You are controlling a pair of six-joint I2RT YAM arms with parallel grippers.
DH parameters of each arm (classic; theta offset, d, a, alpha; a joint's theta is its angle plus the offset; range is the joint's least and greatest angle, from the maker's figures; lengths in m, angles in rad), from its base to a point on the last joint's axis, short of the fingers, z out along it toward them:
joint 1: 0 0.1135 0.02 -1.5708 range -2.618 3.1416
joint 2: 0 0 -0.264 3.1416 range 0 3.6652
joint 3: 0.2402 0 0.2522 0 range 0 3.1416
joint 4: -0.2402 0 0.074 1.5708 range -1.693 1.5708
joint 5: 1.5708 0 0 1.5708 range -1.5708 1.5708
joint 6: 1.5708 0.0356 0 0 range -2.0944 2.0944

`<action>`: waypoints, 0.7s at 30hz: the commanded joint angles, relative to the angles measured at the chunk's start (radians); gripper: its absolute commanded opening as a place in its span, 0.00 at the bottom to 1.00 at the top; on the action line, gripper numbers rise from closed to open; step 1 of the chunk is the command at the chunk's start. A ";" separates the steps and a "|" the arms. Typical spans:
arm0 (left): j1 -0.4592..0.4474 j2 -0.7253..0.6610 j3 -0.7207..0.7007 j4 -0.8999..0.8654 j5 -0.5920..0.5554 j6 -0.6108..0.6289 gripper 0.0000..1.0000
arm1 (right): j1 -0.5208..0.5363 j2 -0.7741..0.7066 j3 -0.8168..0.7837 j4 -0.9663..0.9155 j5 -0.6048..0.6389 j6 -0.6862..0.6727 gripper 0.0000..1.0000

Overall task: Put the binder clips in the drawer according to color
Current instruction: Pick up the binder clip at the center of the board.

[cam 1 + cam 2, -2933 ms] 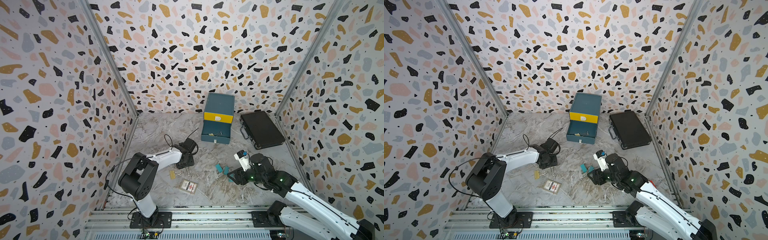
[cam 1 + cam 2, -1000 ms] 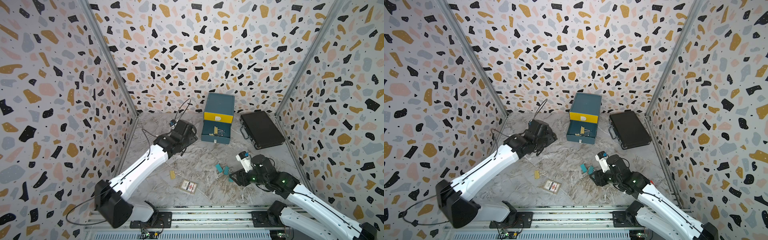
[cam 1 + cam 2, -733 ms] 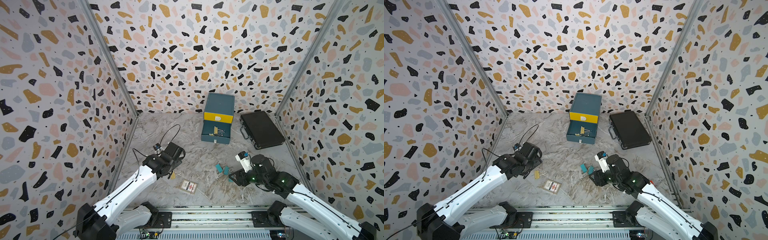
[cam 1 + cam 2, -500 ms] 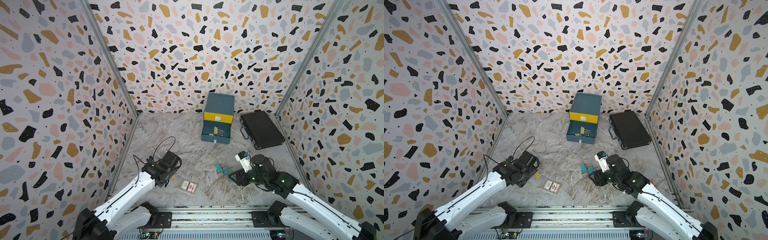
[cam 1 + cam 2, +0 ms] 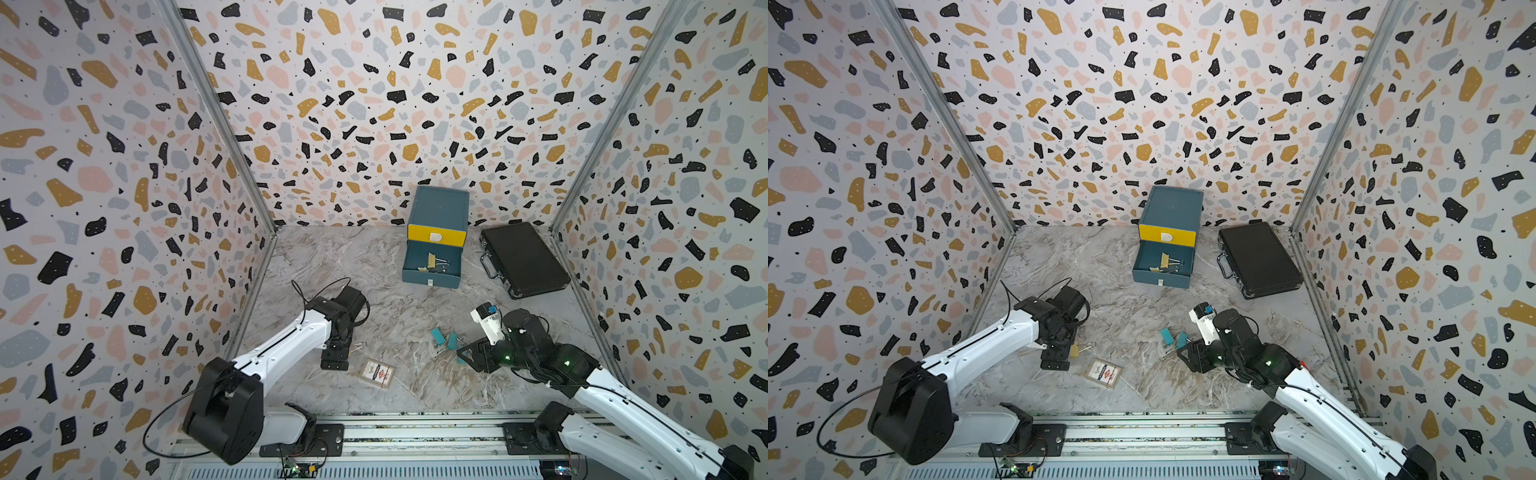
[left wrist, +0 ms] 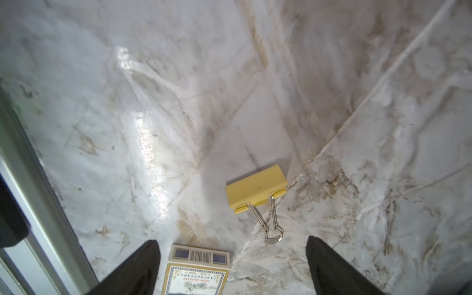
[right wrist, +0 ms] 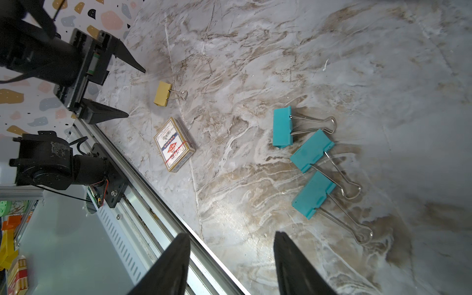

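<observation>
Left gripper [image 6: 232,242] low over the marble tabletop [image 5: 374,270], on the left side, pointing downward. Jaws wide apart, with nothing held between them. Just beside the fingertips, one pale yellow binder clip [image 6: 256,189], flat on the marble, both silver wire handles laid out together, touched by neither finger. Next to it a printed card pack [image 7: 174,144], close to the clip but apart from it, nearer to the front rail.

Right gripper [image 7: 232,234] low over the front right part of the tabletop. Jaws about half apart, gripping nothing. Near it three teal binder clips [image 7: 311,150] in a loose row on the marble, very close together; whether touching, cannot tell. In both top views only two of them plainly seen, the third mostly hidden behind the gripper.

At the back, against the rear wall, the small teal chest of drawers [image 5: 438,205]: yellow top front pushed in, the teal drawer [image 5: 431,283] just below it pulled out. Inside that drawer a yellow clip with silver handles [image 5: 432,261], and beside it a second pale yellow piece, too small to name with certainty. To the right of the chest a flat black briefcase [image 5: 523,259], closed, standing apart from the chest.
</observation>
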 commanded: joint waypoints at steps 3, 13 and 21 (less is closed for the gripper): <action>0.034 0.050 0.018 0.039 0.040 -0.229 0.94 | 0.004 -0.025 0.024 -0.030 0.005 -0.002 0.58; 0.098 0.121 -0.066 0.204 0.030 -0.242 0.94 | 0.004 -0.030 0.019 -0.059 0.011 -0.018 0.58; 0.111 0.165 -0.082 0.264 0.030 -0.227 0.76 | 0.004 -0.020 0.015 -0.051 0.016 -0.014 0.58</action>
